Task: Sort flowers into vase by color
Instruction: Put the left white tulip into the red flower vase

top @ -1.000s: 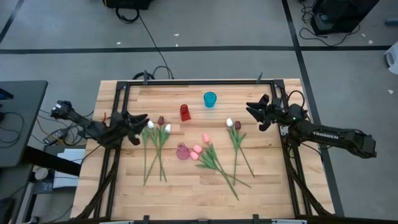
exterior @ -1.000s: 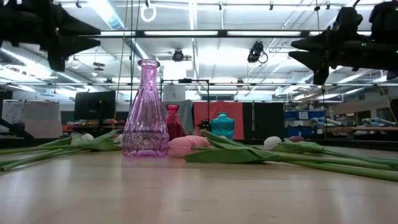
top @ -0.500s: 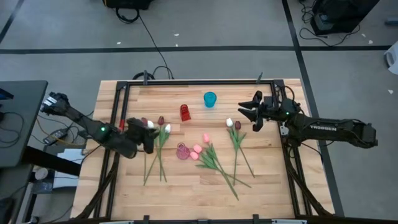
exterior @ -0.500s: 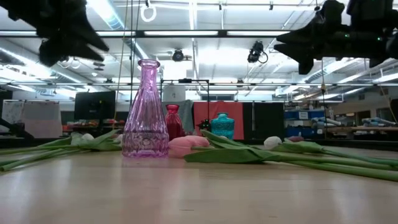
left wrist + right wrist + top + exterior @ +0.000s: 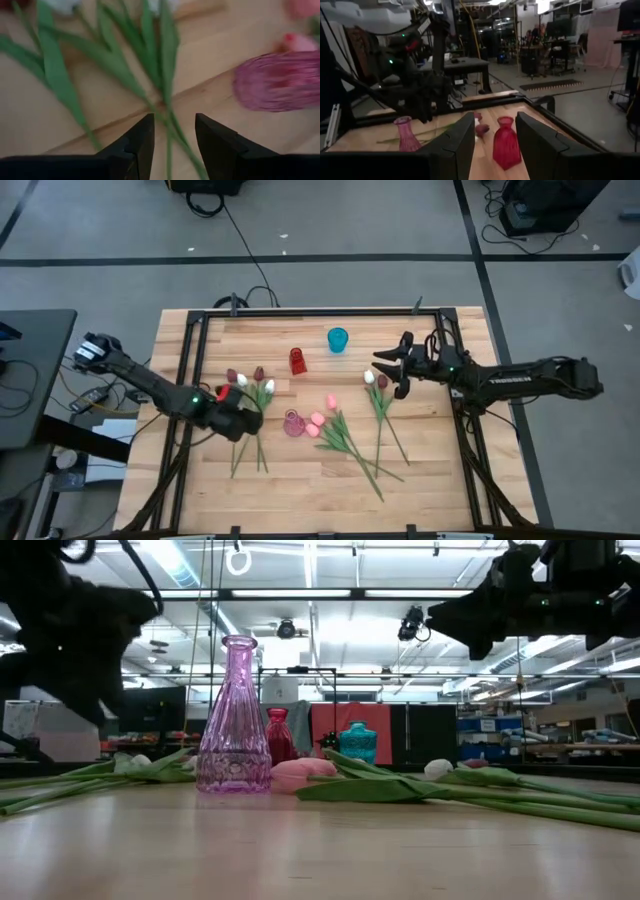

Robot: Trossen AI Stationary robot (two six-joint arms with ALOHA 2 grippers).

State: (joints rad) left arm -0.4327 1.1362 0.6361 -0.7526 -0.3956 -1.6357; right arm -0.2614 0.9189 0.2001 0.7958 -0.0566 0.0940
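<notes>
Artificial tulips lie flat on the wooden table in three groups. White and maroon ones [image 5: 250, 385] are on the left, pink ones [image 5: 320, 420] in the middle, and a white and maroon pair [image 5: 375, 380] on the right. A pink glass vase [image 5: 292, 423] stands upright between the left and middle groups. My left gripper [image 5: 250, 418] hovers open, pointing down, over the left group's stems [image 5: 165, 100], with the pink vase [image 5: 277, 82] beside it. My right gripper [image 5: 385, 366] is open, held level above the right pair's heads.
A red vase [image 5: 297, 361] and a teal vase [image 5: 337, 339] stand toward the far side of the table. The red vase [image 5: 506, 142] is straight ahead of my right fingers. A black frame [image 5: 320, 310] runs along the table's edges. Bare wood lies along the near edge.
My left gripper has moved from by the left group's heads toward the near side, come down and tipped downward over the left group's stems. My right gripper has moved toward the table's left, a few centimetres, from just beyond the white and maroon pair's heads to above them. The flowers have not moved.
</notes>
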